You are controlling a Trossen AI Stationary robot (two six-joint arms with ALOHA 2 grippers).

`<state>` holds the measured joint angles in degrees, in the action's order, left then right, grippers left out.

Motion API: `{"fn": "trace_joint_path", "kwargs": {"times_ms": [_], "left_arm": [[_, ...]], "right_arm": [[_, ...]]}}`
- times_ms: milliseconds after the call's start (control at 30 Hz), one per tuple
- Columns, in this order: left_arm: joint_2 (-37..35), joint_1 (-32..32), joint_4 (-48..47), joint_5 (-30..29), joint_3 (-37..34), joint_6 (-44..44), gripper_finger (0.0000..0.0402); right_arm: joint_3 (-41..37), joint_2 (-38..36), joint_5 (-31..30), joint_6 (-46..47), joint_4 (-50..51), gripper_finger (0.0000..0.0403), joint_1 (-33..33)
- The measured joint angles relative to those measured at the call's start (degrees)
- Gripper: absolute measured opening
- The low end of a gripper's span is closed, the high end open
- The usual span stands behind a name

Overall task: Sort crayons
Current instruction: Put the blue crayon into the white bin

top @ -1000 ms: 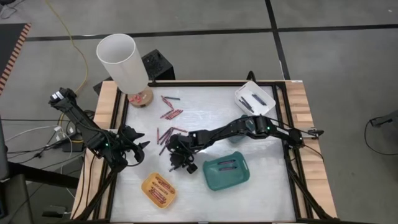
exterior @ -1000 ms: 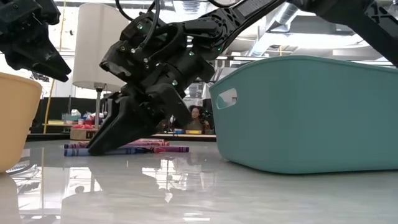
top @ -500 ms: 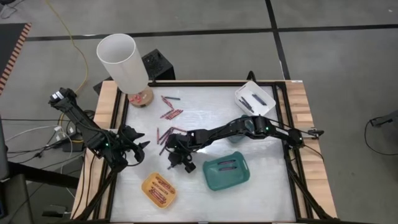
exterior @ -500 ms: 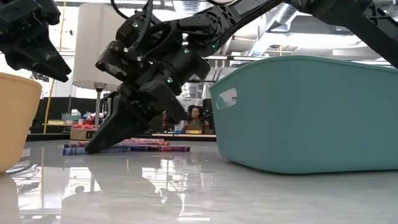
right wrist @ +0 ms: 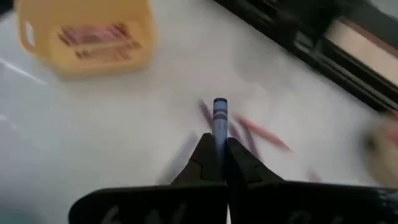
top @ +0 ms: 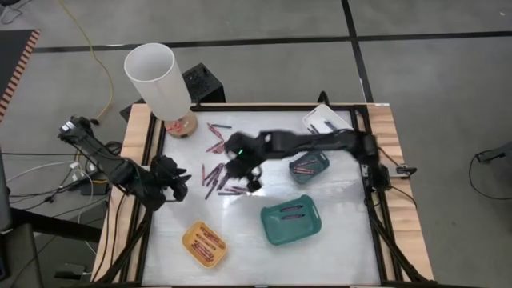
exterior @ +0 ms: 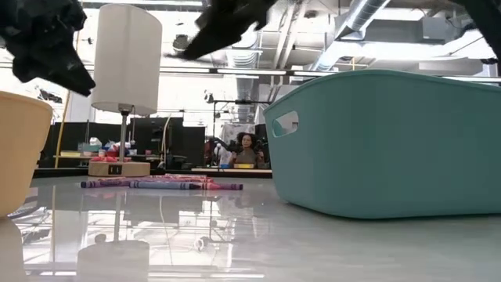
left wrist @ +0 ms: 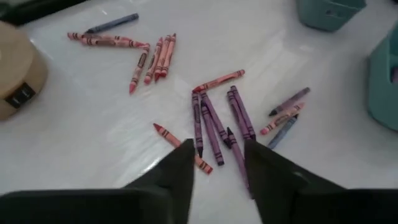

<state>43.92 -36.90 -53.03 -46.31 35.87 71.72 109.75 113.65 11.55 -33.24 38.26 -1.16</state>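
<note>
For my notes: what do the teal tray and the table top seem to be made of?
Teal tray: likely moulded plastic, matte, with smooth even walls and a cut-out handle. Table top: a glossy white surface, perhaps laminate or acrylic; it mirrors the lamp and crayons.

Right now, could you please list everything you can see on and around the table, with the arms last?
Loose crayons: a scattered bunch, red, purple and blue-grey, table middle and toward the lamp.
Yellow tray: one, near edge, red crayons inside.
Teal trays: two, the large near centre-right, the small beyond it, each holding crayons.
White tray: one, far right corner, partly behind the arm.
Lamp: one, white shade, wooden base, far left corner.
Person: one, in the room behind.
Left gripper: open, over the table's left edge.
Right gripper: lifted, shut on a blue crayon.
</note>
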Motion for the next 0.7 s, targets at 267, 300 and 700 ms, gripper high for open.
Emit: {"fn": "trace_joint_path", "kwargs": {"times_ms": [267, 300, 700], "left_arm": [[-0.59, 4.27, 2.81, 5.19, 7.63, -24.19, 0.0007], [-0.59, 4.48, 3.48, 5.17, 8.32, -27.23, 0.0005], [-3.23, 6.05, 11.33, 8.33, 10.54, -43.82, 0.0]], "right_arm": [[-0.4, -14.68, -11.77, 4.78, 21.62, 0.0002, -6.22], [-1.1, -16.35, -12.66, 6.33, 22.91, 0.0002, -7.36], [-27.24, -36.02, -21.55, 19.32, 17.65, 0.0002, -22.58]]}}
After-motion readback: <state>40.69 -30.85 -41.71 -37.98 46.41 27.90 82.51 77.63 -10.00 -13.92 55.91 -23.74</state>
